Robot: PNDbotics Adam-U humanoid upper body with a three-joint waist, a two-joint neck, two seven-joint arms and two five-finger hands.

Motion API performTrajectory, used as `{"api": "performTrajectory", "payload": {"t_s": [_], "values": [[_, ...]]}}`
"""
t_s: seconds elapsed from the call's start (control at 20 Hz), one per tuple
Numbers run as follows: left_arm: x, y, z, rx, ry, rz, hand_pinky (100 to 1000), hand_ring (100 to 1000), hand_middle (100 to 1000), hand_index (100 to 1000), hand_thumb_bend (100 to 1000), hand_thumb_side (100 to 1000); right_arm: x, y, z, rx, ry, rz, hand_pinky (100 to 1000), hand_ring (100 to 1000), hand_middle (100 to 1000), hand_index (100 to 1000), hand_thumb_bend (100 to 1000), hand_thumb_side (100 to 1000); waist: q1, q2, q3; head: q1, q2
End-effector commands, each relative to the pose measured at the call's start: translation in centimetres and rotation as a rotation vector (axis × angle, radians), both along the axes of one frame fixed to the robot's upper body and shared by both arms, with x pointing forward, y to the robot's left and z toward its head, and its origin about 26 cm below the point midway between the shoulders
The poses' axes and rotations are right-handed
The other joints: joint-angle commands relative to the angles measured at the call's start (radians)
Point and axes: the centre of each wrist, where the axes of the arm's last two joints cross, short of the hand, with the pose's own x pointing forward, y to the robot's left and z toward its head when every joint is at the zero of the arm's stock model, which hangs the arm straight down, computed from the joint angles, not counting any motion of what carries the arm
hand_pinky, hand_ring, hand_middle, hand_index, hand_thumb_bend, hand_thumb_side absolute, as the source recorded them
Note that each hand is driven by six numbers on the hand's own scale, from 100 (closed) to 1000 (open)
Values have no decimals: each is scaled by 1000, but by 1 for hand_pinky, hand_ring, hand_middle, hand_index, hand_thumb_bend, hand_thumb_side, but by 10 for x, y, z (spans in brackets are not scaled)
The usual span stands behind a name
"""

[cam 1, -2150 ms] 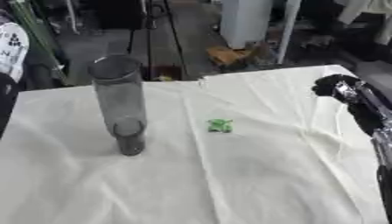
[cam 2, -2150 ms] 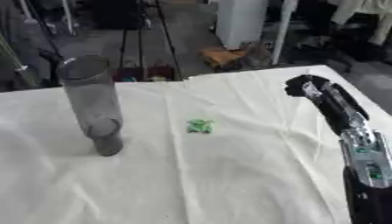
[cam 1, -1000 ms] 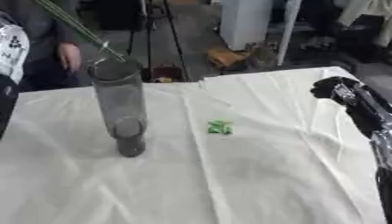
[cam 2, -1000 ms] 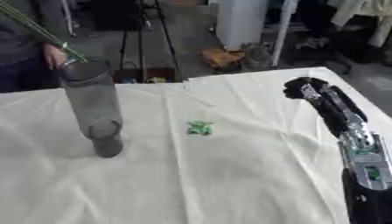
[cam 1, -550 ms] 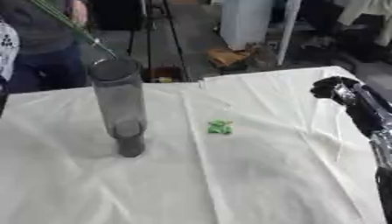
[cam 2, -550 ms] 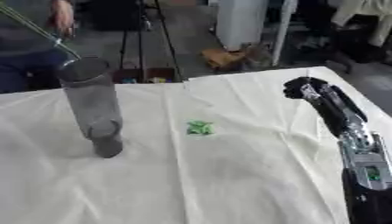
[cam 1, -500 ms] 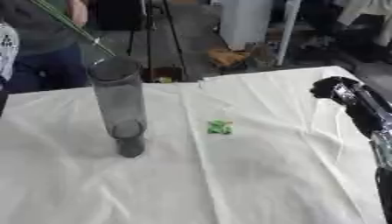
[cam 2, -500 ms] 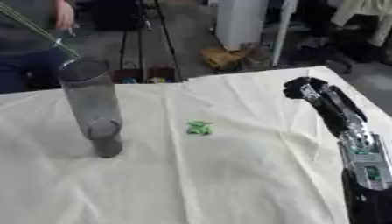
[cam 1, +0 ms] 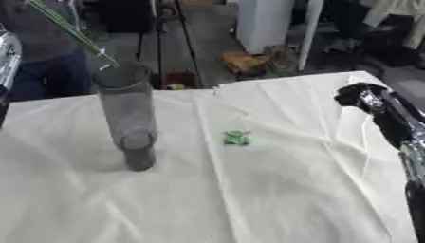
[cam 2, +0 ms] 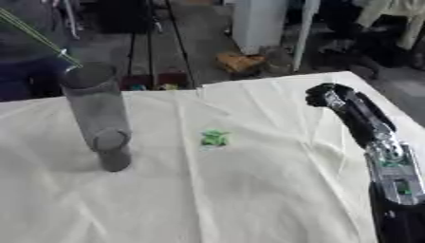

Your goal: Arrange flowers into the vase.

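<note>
Left eye view: green stems (cam 1: 70, 33) angle toward the tall vase (cam 1: 126, 114); a nudge could tip it. Right hand (cam 2: 325, 97) seems curled, empty.

Right hand (cam 2: 325, 96) raised, fingers curled

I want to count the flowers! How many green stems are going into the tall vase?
Several that I can see: thin green stems slant down from the upper left, their tips at the vase rim. Their tops are cut off, so more may be hidden.
</note>
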Motion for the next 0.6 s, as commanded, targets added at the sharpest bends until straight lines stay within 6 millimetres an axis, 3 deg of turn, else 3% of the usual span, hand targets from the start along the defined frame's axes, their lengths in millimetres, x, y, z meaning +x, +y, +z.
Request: {"api": "performTrajectory", "payload": {"t_s": [0.05, 0.6], "values": [[0, 0, 11, 42, -28, 8, 100, 100, 100, 100, 938, 616, 1, -2, 14, -24, -39, 2, 793, 750, 529, 712, 100, 820, 3, -10, -2, 0, -7], [7, -5, 4, 167, -32, 38, 100, 100, 100, 100, 927, 614, 1, -1, 16, -28, -40, 9, 793, 750, 528, 711, 100, 820, 12, -2, -17, 1, -13]]}}
